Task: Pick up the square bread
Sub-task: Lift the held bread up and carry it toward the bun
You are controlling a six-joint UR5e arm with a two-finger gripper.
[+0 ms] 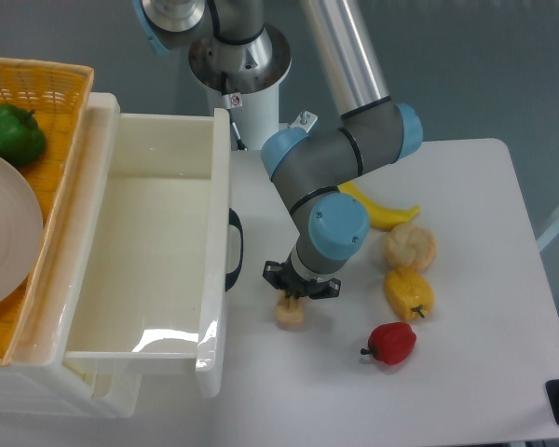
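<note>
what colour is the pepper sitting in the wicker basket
Green: the pepper in the basket is glossy dark green, seen in the fixed camera view, top left.

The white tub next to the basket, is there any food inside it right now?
No. The white tub shows only bare inside walls and floor; the square bread is held in the gripper.

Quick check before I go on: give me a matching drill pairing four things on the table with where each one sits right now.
Things:
1. square bread
2. red pepper
3. banana
4. green pepper

Places:
A. in the wicker basket at far left
B. held in the hand
C. nearest the table's front edge, below the yellow pepper
D. beside the arm's elbow, above the round bun

Pairs: 1-B, 2-C, 3-D, 4-A
</note>
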